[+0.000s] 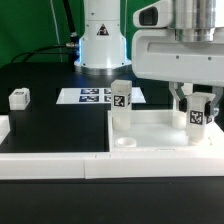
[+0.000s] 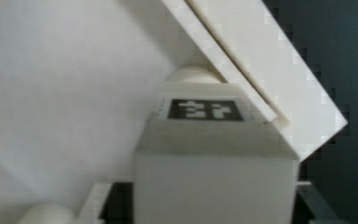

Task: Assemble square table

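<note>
The square table's white slab [image 1: 160, 135] lies flat at the exterior view's right, with a round socket [image 1: 125, 143] near its front left corner. One tagged white leg [image 1: 121, 97] stands upright at the slab's far left corner. My gripper [image 1: 197, 118] is over the slab's front right part, shut on a second tagged leg [image 1: 198, 112] that it holds upright. In the wrist view this leg [image 2: 206, 120] fills the gap between my fingers [image 2: 108, 205], its end against the slab's raised rim [image 2: 247, 70]. A third leg [image 1: 19, 97] lies apart on the black table.
The marker board [image 1: 92, 95] lies behind the slab, in front of the robot base [image 1: 100, 40]. Long white border rails run along the front [image 1: 50, 166] and at the exterior view's left edge [image 1: 4, 128].
</note>
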Controlling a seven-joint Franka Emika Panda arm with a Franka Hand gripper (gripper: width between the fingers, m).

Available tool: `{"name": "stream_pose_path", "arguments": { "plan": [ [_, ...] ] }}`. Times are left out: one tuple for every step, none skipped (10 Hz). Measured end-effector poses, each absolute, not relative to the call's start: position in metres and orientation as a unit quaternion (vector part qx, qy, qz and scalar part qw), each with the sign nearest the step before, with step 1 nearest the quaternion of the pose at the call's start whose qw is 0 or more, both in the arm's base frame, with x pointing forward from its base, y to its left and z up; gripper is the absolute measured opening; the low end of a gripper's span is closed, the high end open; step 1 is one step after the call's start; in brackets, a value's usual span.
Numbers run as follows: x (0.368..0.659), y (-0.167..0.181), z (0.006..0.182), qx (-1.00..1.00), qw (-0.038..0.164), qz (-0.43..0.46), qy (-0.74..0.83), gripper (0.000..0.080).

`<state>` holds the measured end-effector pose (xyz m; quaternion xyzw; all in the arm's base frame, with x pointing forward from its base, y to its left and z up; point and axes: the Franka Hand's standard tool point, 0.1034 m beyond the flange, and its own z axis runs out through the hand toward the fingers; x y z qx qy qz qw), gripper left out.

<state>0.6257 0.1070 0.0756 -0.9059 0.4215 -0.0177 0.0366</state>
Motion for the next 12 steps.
{"name": "stream_pose_path", "arguments": {
  "plan": [
    [0.626, 0.106, 0.075, -0.861, 0.045, -0.011, 0.507, 0.0291],
    [0.628, 0.105, 0.074, -0.821, 0.056, -0.010, 0.568, 0.0291],
    [0.629, 0.105, 0.073, -0.765, 0.062, -0.006, 0.641, 0.0291],
    [0.628, 0.106, 0.073, -0.702, 0.061, 0.003, 0.710, 0.0291],
    [0.628, 0.106, 0.073, -0.674, 0.060, 0.006, 0.736, 0.0291],
    [0.628, 0.106, 0.073, -0.674, 0.060, 0.005, 0.736, 0.0383],
    [0.628, 0.106, 0.073, -0.679, 0.060, 0.005, 0.732, 0.0383],
    [0.628, 0.106, 0.072, -0.689, 0.060, 0.004, 0.722, 0.0554],
    [0.628, 0.106, 0.073, -0.704, 0.060, 0.001, 0.708, 0.0554],
    [0.630, 0.109, 0.074, -0.759, 0.061, -0.009, 0.649, 0.0630],
    [0.632, 0.115, 0.075, -0.818, 0.064, -0.020, 0.571, 0.0645],
    [0.632, 0.114, 0.075, -0.828, 0.064, -0.020, 0.557, 0.0645]
  ]
}}
